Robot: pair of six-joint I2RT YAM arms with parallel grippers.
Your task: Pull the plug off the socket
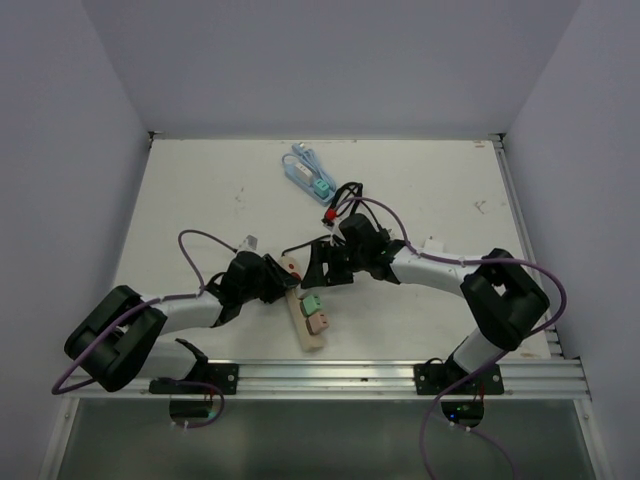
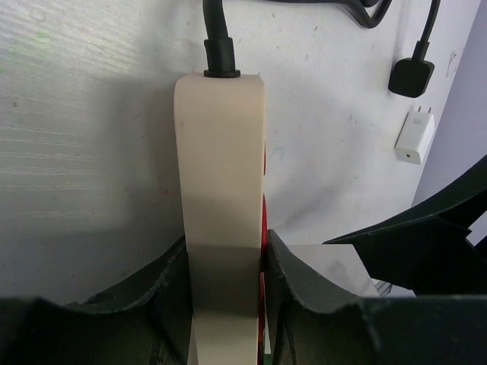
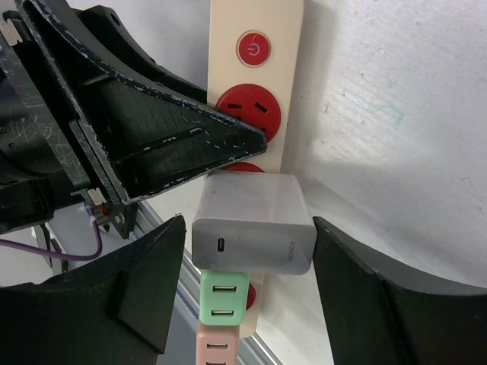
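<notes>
So the cream power strip (image 1: 303, 312) lies on the table (image 1: 200, 200) towards the near edge, about the middle, between the two arms. From the top view that's most of what you get; the arms cover part of it, and only the green adapter (image 1: 312, 303) and pink adapter (image 1: 320, 322) show clearly.

The left wrist view sees the strip edge-on; the left gripper (image 2: 224, 262) is clamped on its two long sides, fingers (image 2: 171, 289) pressed right against the plastic. It also picks up the black cord (image 2: 217, 38) leaving the strip's end, plus a white charger (image 2: 415, 135) and a black plug (image 2: 411, 76) lying loose further off.

The right wrist view is the one that best shows the actual plug: a grey USB-C charger (image 3: 255, 224) seated in the strip, just beside the green adapter (image 3: 223, 296). The right gripper (image 3: 251, 228) straddles it with fingers (image 3: 144, 296) spread and not clamped, a thin gap on one side. The red power button (image 3: 253, 49) and an empty red socket (image 3: 247, 106) show here too.
</notes>
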